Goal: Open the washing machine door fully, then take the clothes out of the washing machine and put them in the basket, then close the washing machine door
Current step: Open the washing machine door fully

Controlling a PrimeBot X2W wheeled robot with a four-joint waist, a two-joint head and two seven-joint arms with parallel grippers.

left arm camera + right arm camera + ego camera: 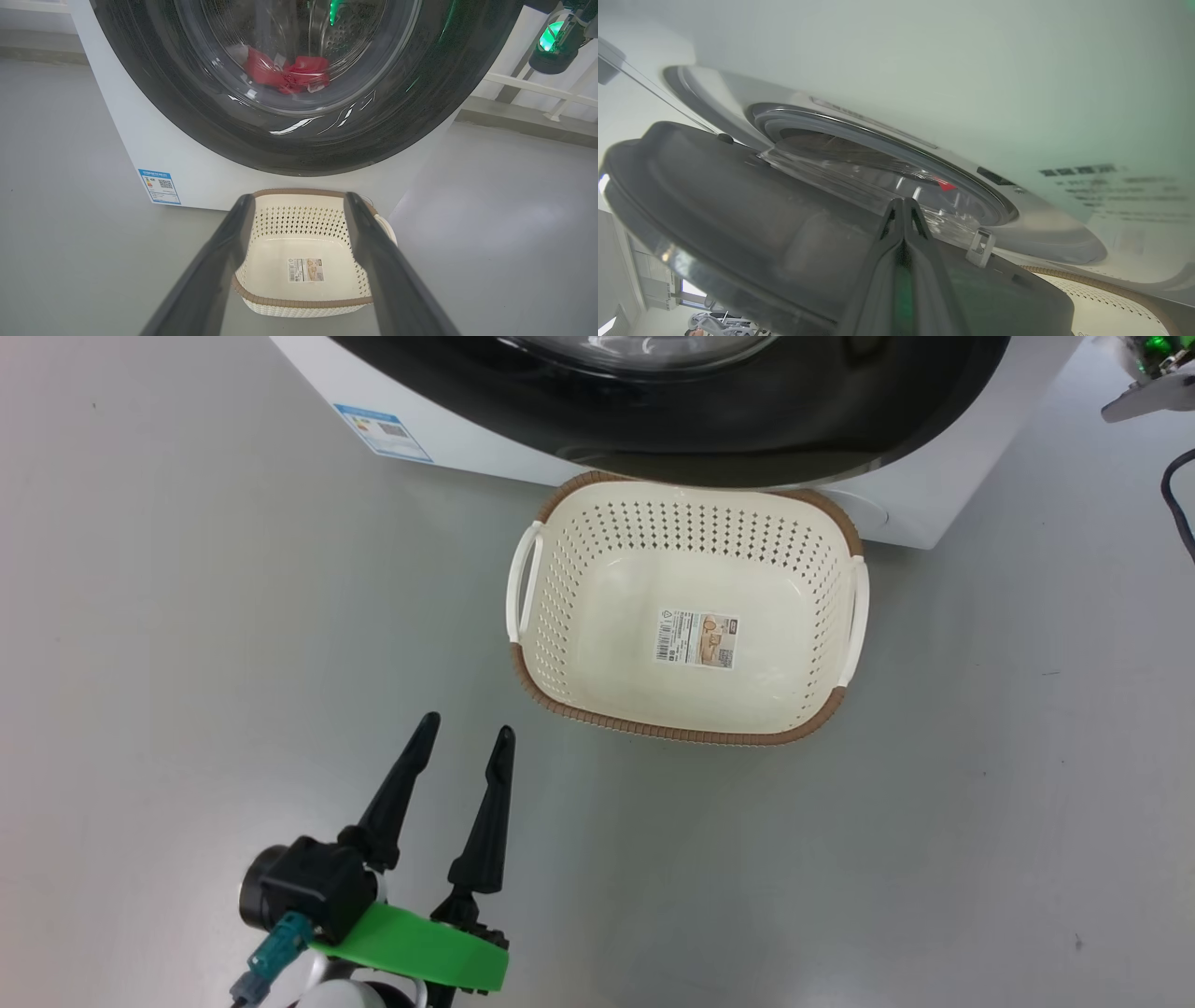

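Lower left, head view: left gripper (467, 724) has its fingers spread wide and holds nothing, above the floor (187, 616), apart from the basket (672, 734). Right gripper (903, 201): fingers pressed together, gripping nothing, tips at the inner side of the washing machine door (714, 200), which is ajar; contact unclear. Basket sits just before the washing machine (467, 439). Clothes (289, 74) lie inside, seen through the door glass.

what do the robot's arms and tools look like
The left tool has two long, tapering black fingers on a bright green bracket, beside a black camera block with a teal plug. The right tool has the same dark fingers.
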